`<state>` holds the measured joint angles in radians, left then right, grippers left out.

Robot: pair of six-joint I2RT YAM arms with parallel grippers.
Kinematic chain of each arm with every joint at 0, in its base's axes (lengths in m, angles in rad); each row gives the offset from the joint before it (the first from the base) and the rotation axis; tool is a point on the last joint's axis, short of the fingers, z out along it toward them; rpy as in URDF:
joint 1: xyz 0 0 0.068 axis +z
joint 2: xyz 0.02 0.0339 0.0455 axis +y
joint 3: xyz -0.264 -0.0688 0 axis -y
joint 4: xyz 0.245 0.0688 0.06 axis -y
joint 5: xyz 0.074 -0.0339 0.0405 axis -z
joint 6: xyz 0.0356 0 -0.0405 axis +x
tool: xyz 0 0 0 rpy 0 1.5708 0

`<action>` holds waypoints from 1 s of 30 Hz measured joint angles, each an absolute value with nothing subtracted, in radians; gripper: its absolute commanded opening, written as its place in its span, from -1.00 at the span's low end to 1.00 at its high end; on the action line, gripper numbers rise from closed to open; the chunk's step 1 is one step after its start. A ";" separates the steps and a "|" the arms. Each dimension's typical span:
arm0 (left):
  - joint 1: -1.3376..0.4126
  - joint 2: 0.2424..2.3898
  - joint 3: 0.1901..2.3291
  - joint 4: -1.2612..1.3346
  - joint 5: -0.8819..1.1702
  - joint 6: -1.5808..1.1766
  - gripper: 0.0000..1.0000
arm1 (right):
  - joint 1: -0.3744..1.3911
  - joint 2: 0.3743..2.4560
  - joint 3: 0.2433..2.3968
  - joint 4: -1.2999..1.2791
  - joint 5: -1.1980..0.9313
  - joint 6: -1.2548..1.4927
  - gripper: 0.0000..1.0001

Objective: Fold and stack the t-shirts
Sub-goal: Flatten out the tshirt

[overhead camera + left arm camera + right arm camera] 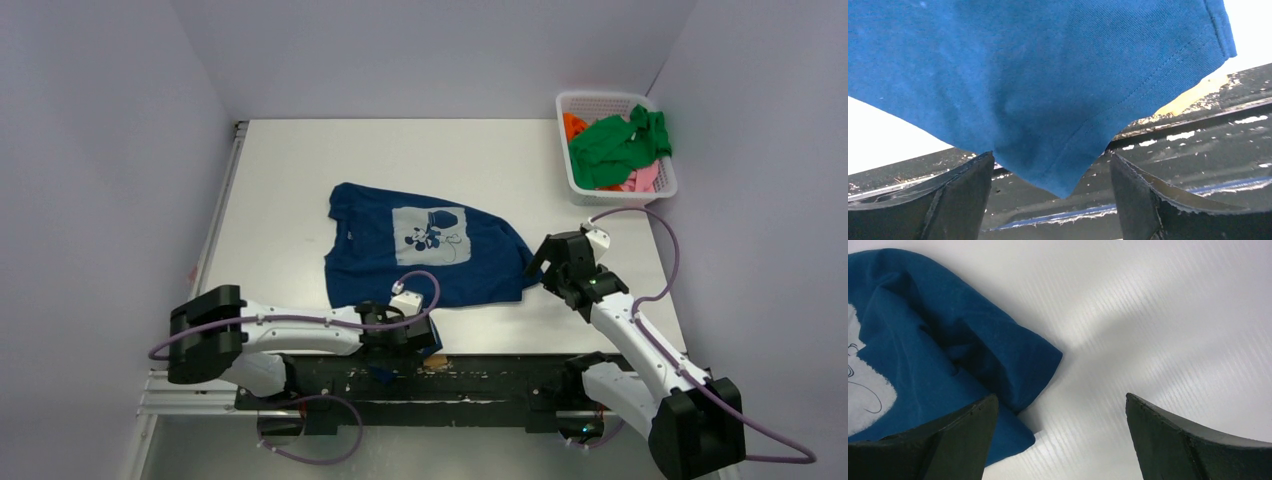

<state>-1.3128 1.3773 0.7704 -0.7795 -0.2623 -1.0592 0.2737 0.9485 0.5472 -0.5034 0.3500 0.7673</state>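
A navy blue t-shirt (420,250) with a pale chest print lies spread, a little rumpled, in the middle of the white table (290,170). My left gripper (425,343) is at its near corner by the table's front edge. In the left wrist view that hemmed shirt corner (1058,125) hangs down between the left gripper's (1052,156) wide-apart jaws, touching neither. My right gripper (541,266) is at the shirt's bunched right edge. It stands open (1062,397) over bare table, its left finger over the navy cloth (948,350). Green (620,145), orange (573,125) and pink (645,180) t-shirts lie heaped in the basket.
The white lattice basket (600,96) stands at the table's far right corner. A black rail (1198,130) runs along the near edge under the left gripper. Grey walls close in the table on the left, back and right.
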 measured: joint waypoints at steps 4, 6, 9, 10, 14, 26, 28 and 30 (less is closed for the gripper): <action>-1.332 1.483 0.807 -0.785 -0.264 -1.075 0.16 | 0.274 0.949 0.547 -0.500 0.350 0.767 0.90; -1.331 1.507 0.824 -0.793 -0.275 -1.090 -0.17 | 0.274 0.949 0.547 -0.500 0.350 0.767 0.90; -1.331 1.539 0.828 -0.817 -0.291 -1.114 -0.99 | 0.274 0.949 0.547 -0.500 0.350 0.767 0.89; -1.331 1.540 0.828 -0.823 -0.295 -1.124 -1.00 | 0.274 0.949 0.547 -0.500 0.350 0.766 0.89; -1.331 1.523 0.828 -0.856 -0.341 -1.151 -1.00 | 0.274 0.949 0.547 -0.500 0.349 0.766 0.87; -1.143 1.035 0.887 -1.066 -0.709 -1.217 -1.00 | 0.274 1.006 0.514 -0.442 0.287 0.765 0.51; -1.072 0.977 0.895 -1.075 -0.755 -1.194 -1.00 | 0.274 1.044 0.507 -0.404 0.253 0.756 0.44; -1.008 0.920 0.909 -1.081 -0.800 -1.164 -1.00 | 0.274 1.081 0.504 -0.368 0.222 0.746 0.39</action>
<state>-1.0080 0.9195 0.9089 -1.0809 -0.7998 -1.1645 0.2737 1.0805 0.5041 -0.3679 0.2218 0.7464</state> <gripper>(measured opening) 0.009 0.732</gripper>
